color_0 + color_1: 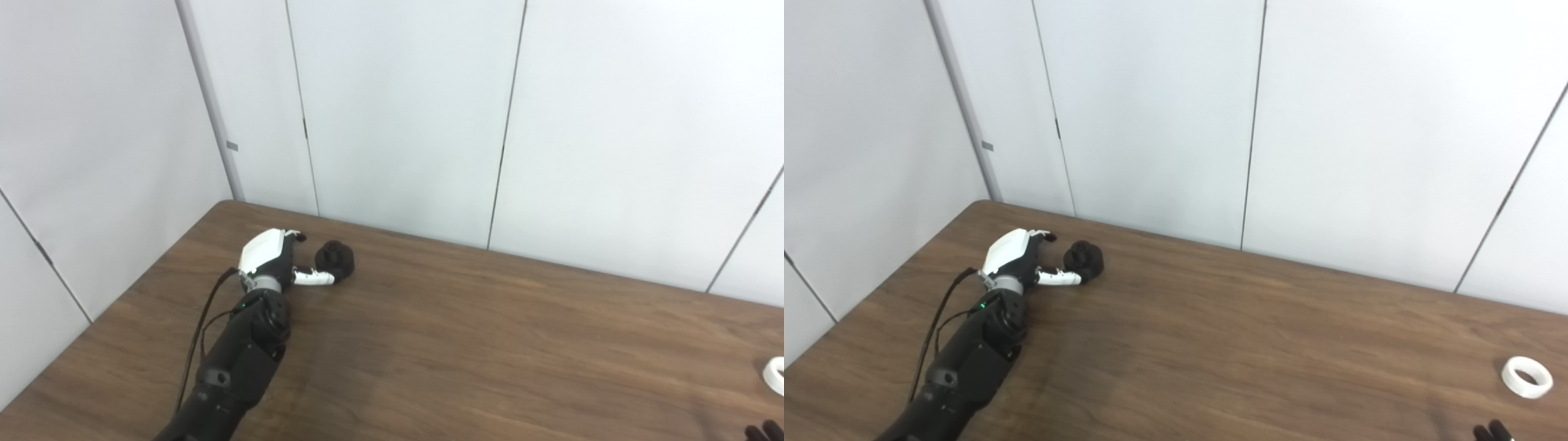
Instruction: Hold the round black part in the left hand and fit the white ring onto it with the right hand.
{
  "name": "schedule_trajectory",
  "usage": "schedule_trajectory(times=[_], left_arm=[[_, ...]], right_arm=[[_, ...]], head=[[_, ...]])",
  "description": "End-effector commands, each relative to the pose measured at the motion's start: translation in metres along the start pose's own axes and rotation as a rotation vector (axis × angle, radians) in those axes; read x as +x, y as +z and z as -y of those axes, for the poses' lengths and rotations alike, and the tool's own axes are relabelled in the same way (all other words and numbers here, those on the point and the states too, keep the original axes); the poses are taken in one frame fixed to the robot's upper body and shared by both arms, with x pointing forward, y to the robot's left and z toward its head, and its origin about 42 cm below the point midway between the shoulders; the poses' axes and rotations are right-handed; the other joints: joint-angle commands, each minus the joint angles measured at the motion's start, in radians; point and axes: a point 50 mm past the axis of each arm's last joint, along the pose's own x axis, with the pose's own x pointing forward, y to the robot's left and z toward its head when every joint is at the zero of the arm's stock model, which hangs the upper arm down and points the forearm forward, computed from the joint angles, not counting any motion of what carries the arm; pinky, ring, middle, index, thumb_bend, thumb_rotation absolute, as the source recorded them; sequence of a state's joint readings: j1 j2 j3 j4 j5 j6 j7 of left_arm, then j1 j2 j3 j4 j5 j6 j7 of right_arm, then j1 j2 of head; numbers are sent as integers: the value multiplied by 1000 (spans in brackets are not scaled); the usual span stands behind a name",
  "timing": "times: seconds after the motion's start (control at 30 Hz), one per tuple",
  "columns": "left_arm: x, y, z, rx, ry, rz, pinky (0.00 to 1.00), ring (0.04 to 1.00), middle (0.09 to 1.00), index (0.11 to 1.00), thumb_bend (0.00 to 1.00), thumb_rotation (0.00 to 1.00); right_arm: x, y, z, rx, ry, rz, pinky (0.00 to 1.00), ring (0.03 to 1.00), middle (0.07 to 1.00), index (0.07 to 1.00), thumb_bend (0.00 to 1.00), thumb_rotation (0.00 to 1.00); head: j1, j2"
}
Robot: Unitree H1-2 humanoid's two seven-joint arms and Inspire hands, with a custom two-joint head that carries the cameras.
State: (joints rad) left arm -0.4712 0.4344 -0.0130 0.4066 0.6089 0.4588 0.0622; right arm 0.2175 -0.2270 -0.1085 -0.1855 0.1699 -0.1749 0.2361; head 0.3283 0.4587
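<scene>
The round black part (335, 260) rests on the brown table (465, 343) near its far left corner. My left hand (269, 257), white-backed, lies just left of it with its fingers apart and nothing in its grasp. Its thumb (313, 278) reaches along the near side of the part and touches or nearly touches it. The white ring (1526, 376) lies flat on the table far to the right, near the front. Of my right hand (1494, 432) only dark fingertips show at the bottom right edge, a little nearer than the ring and apart from it.
White panel walls (398, 110) stand close behind the table's far edge and along its left edge. Black cables (199, 334) run along my left forearm. A wide stretch of bare wood lies between the black part and the ring.
</scene>
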Motion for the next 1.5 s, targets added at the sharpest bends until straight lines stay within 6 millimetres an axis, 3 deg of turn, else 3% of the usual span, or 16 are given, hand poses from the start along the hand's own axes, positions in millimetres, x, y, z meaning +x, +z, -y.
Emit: schedule_trajectory(times=[0.0, 0.5, 1.2, 1.47], left_arm=[[15, 19, -30, -8, 74, 35, 1000, 1000, 948, 843, 991, 374], [24, 44, -25, -33, -8, 76, 1000, 1000, 956, 833, 1000, 353], [25, 42, -21, -11, 8, 65, 1000, 1000, 942, 770, 980, 343], [24, 41, -20, -17, 14, 57, 1000, 1000, 936, 752, 913, 297]], right_arm=[[-3, 1, -4, 5, -13, 35, 1000, 997, 979, 1000, 522, 1000], [-9, 2, -3, 2, -14, 29, 1000, 999, 982, 1000, 522, 1000], [-12, 6, -2, -6, -25, 11, 1000, 991, 973, 1000, 543, 1000], [-13, 5, -1, -3, -20, 12, 1000, 996, 973, 1000, 543, 1000]], head=[[-2, 1], [-6, 10], [-3, 23], [2, 25]])
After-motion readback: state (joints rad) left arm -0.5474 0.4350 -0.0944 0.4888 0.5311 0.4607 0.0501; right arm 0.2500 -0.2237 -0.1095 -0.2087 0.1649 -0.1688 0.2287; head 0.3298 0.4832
